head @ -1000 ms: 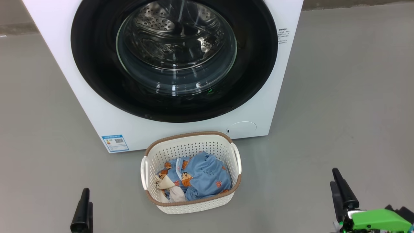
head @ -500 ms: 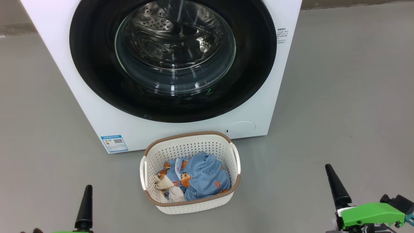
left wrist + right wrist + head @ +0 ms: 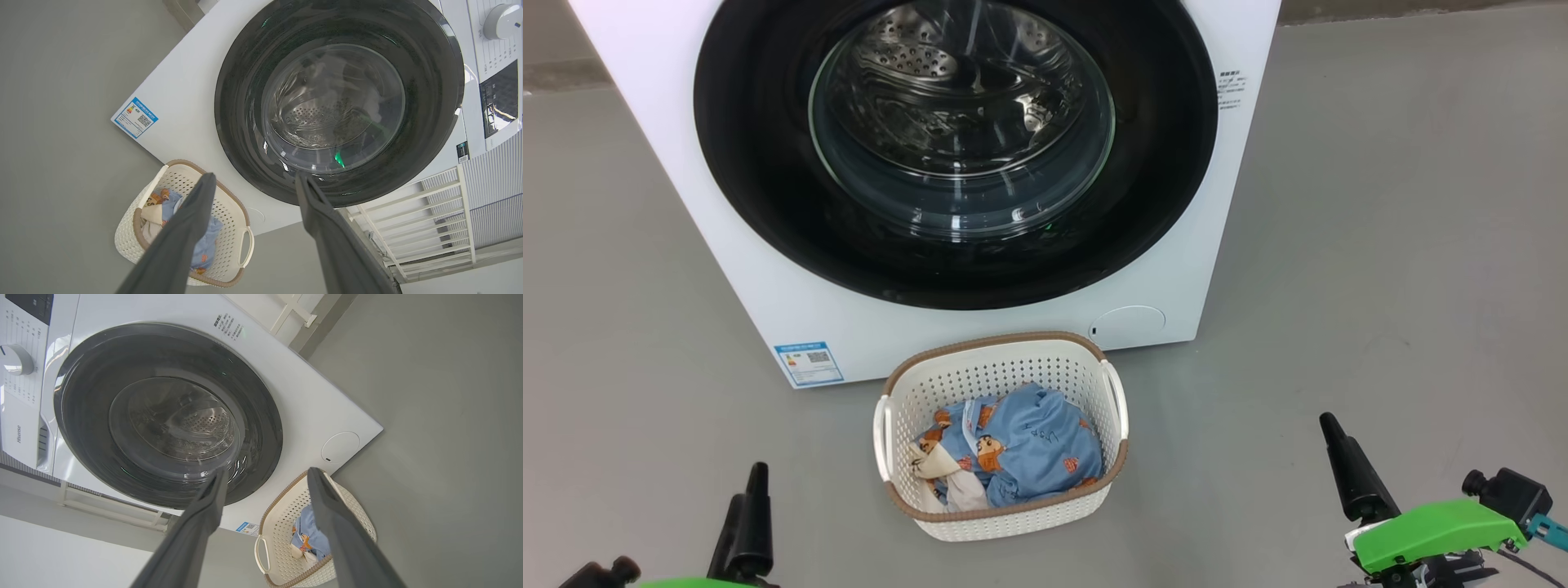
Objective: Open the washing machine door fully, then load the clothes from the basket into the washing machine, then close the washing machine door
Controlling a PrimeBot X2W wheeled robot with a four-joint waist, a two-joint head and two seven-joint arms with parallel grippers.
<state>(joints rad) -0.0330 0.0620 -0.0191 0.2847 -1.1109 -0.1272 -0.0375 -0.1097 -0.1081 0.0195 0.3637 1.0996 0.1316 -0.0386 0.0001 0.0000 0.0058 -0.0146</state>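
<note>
1. Washing machine (image 3: pixel 768 278), white and boxy, stood on the grey floor (image 3: pixel 1380 245) at 12 o'clock in the head view.
2. Its round black washing machine door (image 3: pixel 760 180) lay shut against the front, and the steel drum (image 3: pixel 907 53) showed through the glass window (image 3: pixel 960 188).
3. The basket (image 3: pixel 992 337) sat on the floor at 6 o'clock from the door, just beside the machine's front.
4. The clothes (image 3: pixel 1037 445) lay inside the basket: blue bear-print fabric with a cream cloth (image 3: pixel 943 474) at its 8 o'clock.
5. The left hand (image 3: pixel 254 176) hung at 8 o'clock from the basket, fingers spread and holding nothing.
6. The right hand (image 3: pixel 268 471) hung at 4 o'clock, well apart from the basket, likewise spread and empty.
7. A blue label sticker (image 3: pixel 809 363) sat at 7 o'clock from the door, and a round filter cap (image 3: pixel 1129 325) at 5 o'clock.
</note>
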